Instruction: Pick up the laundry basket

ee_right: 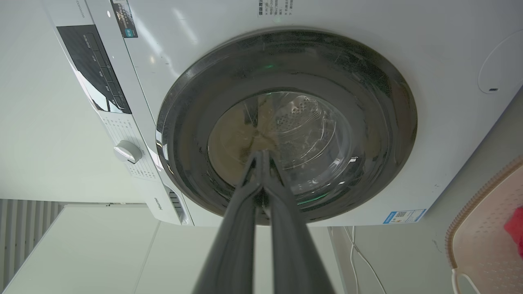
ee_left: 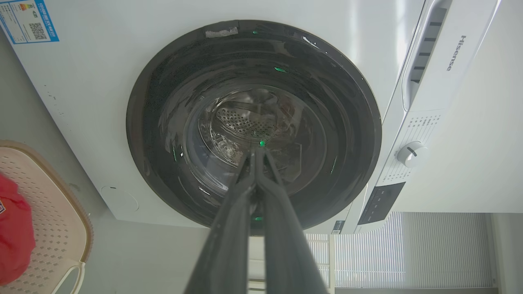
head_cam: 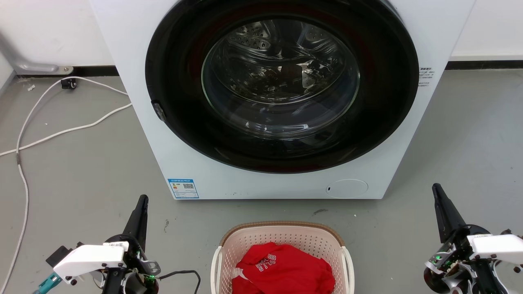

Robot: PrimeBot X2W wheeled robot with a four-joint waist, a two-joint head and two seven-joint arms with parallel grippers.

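Note:
The laundry basket point(head_cam: 282, 237) stands on the grey floor at the bottom centre of the head view, cream with perforated walls, a brown woven-look rim and white side handles; a red garment point(head_cam: 284, 269) lies inside. Its rim also shows at the left edge of the left wrist view point(ee_left: 53, 228) and at the right edge of the right wrist view point(ee_right: 478, 241). My left gripper point(head_cam: 142, 201) is well to the basket's left, fingers pressed together and empty point(ee_left: 258, 152). My right gripper point(head_cam: 436, 188) is well to its right, also shut on nothing point(ee_right: 261, 154).
A white front-loading washer point(head_cam: 171, 134) with its round dark door point(head_cam: 282, 87) closed stands just behind the basket. White cables point(head_cam: 61, 130) trail over the floor at the left. Bare grey floor lies on both sides of the basket.

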